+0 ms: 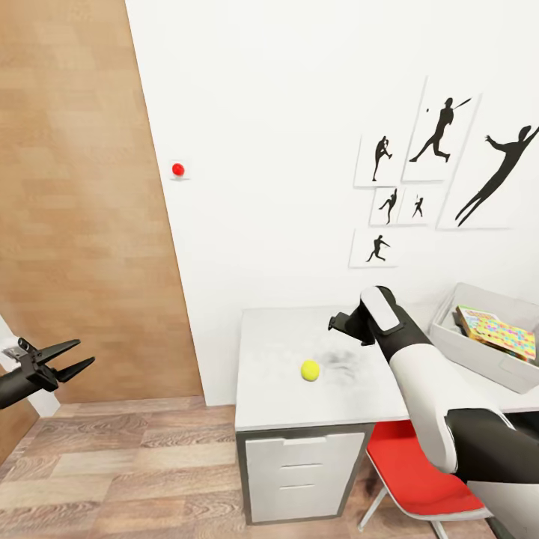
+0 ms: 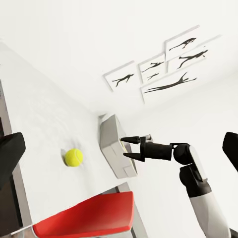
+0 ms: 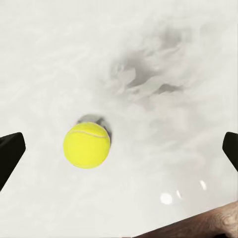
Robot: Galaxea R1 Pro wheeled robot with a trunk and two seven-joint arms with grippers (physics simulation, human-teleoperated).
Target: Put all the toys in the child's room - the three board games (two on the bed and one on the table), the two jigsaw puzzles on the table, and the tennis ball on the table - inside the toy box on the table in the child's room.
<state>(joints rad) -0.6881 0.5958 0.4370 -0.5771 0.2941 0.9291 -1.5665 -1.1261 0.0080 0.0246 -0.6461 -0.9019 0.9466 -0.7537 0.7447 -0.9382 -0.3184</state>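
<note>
Tennis ball (image 1: 310,370): small, yellow-green, resting alone on the pale grey top of the table (image 1: 284,404), toward its front edge and well apart from the toy box (image 1: 479,352). From the right wrist camera the ball (image 3: 87,145) lay on the bare table surface between the two dark fingertips at the picture's edges, with a smudged grey shadow beyond it.

Toy box: light grey bin with sloping sides, standing at the far right end of the table against the wall. A flat multicoloured panel (image 1: 500,332) lay tilted inside it, with a green-edged piece beneath.

Right gripper (image 1: 338,324): raised above the table, behind and beside the ball, touching nothing. Its fingers were spread wide and empty; from the left wrist camera the same gripper (image 2: 128,148) showed two pointed fingers parted in front of the toy box (image 2: 111,141).

Left gripper (image 1: 71,358): held out over the wood-plank floor (image 1: 112,471), well clear of the table, before the brown wooden door (image 1: 75,195); fingers parted, carrying nothing.

Other items: red chair (image 1: 419,471) tucked under the table; white drawers (image 1: 303,468); black baseball-player silhouette prints (image 1: 442,172) on the white wall; small red wall dot (image 1: 178,170).
</note>
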